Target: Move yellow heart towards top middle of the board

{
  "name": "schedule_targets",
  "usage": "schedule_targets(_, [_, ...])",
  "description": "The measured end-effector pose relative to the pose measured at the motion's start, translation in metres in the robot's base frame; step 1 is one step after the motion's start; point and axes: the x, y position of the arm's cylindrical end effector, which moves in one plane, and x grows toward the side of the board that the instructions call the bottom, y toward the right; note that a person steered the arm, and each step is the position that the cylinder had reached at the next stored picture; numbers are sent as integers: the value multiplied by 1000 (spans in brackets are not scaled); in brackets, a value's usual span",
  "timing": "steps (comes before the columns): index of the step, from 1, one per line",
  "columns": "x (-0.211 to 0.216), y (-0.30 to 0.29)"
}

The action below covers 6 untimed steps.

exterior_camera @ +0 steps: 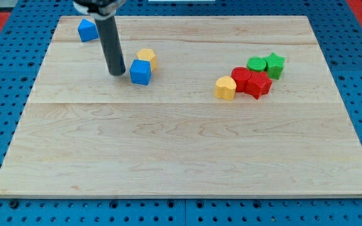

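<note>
Upright at the view's upper left: the tool (112, 44), a straight dark rod, clamped on nothing and with no parts to stand apart or together. At its lower end, my tip (116, 73), down on the wooden tabletop (181, 144). Just to the view's right of my tip, a blue cube (141, 72), very close, contact impossible to tell. Behind that cube and touching it, toward the view's top, a yellow block (146, 58), shape unclear. Near the top left corner, apart from the rest, a blue block (87, 29).

Well away to the view's right of my tip, right of centre in the upper half: the yellow heart (225, 88), at the left end of a tight cluster. Touching its right side, a red cylinder (241, 77); pressed against that, a red star (257, 85). Behind those two, toward the view's top, a green cylinder (256, 64) and a green star (274, 64), side by side.

Around the tabletop, a blue pegboard (5, 63).
</note>
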Motion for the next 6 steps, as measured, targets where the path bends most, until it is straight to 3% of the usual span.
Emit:
schedule_targets(1, [79, 78])
schedule_targets(2, [94, 185])
schedule_targets(3, [67, 216])
schedule_targets(5, [-23, 204])
schedule_targets(6, [-27, 195])
